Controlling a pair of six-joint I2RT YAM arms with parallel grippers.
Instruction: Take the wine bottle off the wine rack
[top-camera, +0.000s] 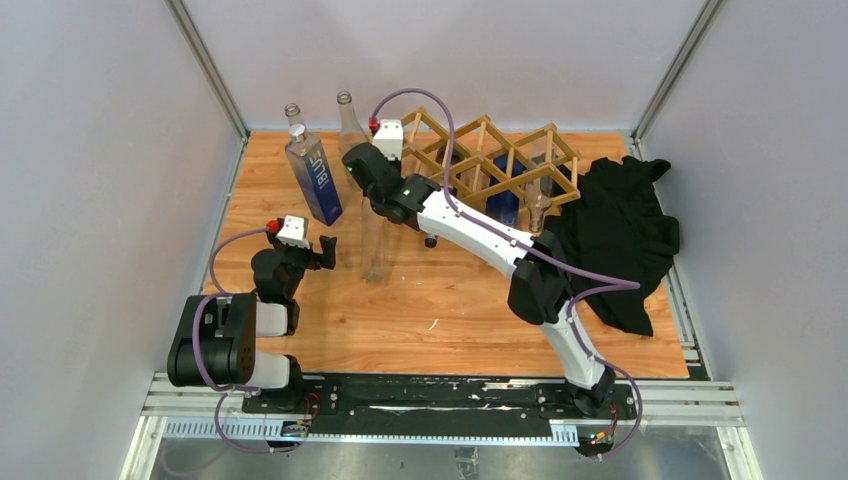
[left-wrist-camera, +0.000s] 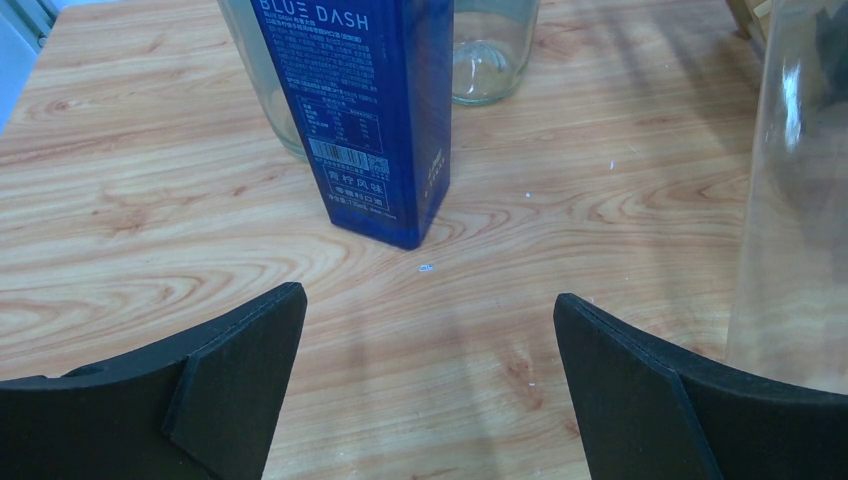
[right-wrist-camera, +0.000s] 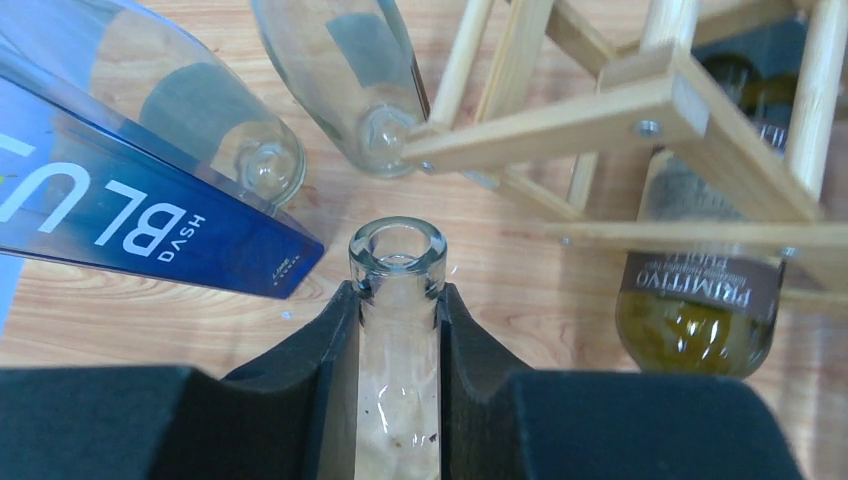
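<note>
Nearest the viewpoint, the left arm (top-camera: 225, 340) and right arm (top-camera: 480, 232) are bolted at the near edge of the table (top-camera: 400, 330). The wine rack (top-camera: 497, 160) stands at the far edge, with a black cloth (top-camera: 620, 240) beside its right end. The right arm reaches diagonally to the rack's left end, already gripping the wine bottle from the side.

The wine bottle (top-camera: 378, 250), clear glass, is upright outside the cells, just beside the rack. Contact with the table cannot be confirmed. A labelled bottle (right-wrist-camera: 700, 310) lies in a cell. A blue bottle (left-wrist-camera: 370, 120) stands apart at the left.

The right gripper (right-wrist-camera: 397, 290) has its jaws clamped on the wine bottle's neck below the lip, a hold that should resist slipping. The left gripper (left-wrist-camera: 428, 297) hangs idle, jaws wide apart.
</note>
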